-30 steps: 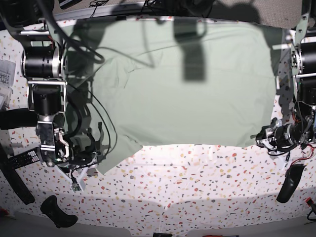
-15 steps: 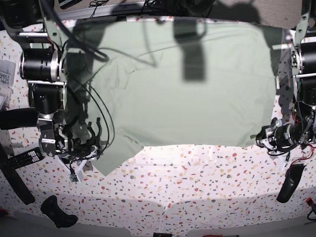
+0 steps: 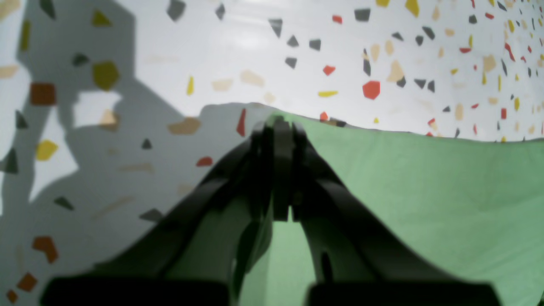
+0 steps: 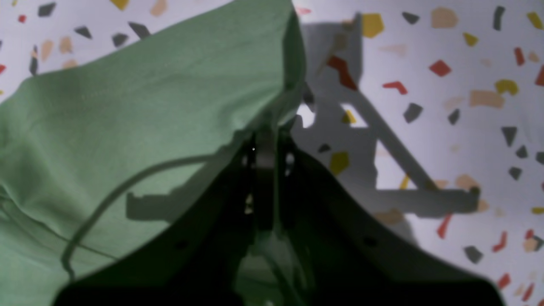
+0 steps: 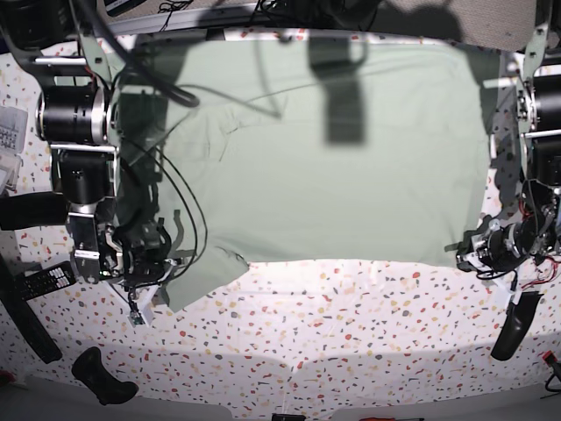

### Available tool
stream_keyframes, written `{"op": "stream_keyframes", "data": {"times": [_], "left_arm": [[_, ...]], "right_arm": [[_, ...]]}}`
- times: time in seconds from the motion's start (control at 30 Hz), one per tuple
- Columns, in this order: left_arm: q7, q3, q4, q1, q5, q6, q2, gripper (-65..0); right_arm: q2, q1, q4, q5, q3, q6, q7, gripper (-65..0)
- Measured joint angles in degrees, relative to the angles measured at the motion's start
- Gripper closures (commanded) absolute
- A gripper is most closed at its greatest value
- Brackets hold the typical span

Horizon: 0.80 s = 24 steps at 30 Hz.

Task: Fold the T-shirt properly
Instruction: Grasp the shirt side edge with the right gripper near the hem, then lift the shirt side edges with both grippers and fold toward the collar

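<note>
Fabric fills most of what we see: the T-shirt (image 5: 324, 158) is a plain, pale sage-green sheet lying spread over the speckled terrazzo-patterned surface (image 5: 351, 333), reaching from the far edge down to roughly the middle of the base view. Its body lies mostly flat, with a few shallow creases toward the base view's left, where a sleeve or corner hangs lower than the straight near hem. Dark shadows of the rig fall across its upper part.

We find the right gripper (image 5: 145, 263) at the base view's lower left, at that low corner of the T-shirt. From the right wrist view, the right gripper (image 4: 265, 140) has its jaws pressed together on a fold of green cloth (image 4: 140, 110), which rises off the surface and drapes away to the left; the edge of the fabric stands up just above the fingertips. The arm above it hangs nearly vertical, trailing black cables.

We find the left gripper (image 5: 478, 254) at the base view's lower right, at the T-shirt's near corner. In the left wrist view, the left gripper (image 3: 278, 127) is closed with its tips pinching the very edge of the cloth (image 3: 425, 191), which stretches smooth to the right, bare surface beyond it.
</note>
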Motion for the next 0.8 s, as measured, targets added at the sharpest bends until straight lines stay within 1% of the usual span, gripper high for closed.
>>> {"op": "stream_keyframes", "data": {"times": [0.23, 0.3, 0.43, 0.47, 0.63, 0.8], "left_arm": [[0.1, 0.0, 0.0, 0.0, 0.0, 0.0, 0.0, 0.0], [1.3, 0.0, 0.0, 0.0, 0.1, 0.0, 0.0, 0.0], [2.5, 0.0, 0.0, 0.0, 0.1, 0.0, 0.0, 0.0], [2.7, 0.0, 0.0, -0.1, 0.2, 0.0, 0.0, 0.0], [3.1, 0.0, 2.5, 1.0, 0.5, 0.0, 0.0, 0.0], [7.7, 0.0, 12.9, 5.2, 0.1, 0.0, 0.0, 0.0]], "right_arm": [[0.0, 2.0, 1.2, -0.2, 0.0, 0.1, -0.8, 0.0], [0.0, 2.0, 3.3, -0.2, 0.0, 2.1, -1.6, 0.0], [0.0, 0.5, 9.6, -0.6, -0.3, 8.2, -3.0, 0.0], [0.0, -0.4, 11.6, -0.4, -0.3, 8.9, -3.4, 0.0], [0.0, -7.4, 24.8, -0.5, -0.3, 8.9, -6.0, 0.0], [0.1, -15.9, 38.4, -0.5, 0.1, 8.9, -8.0, 0.0]]}}
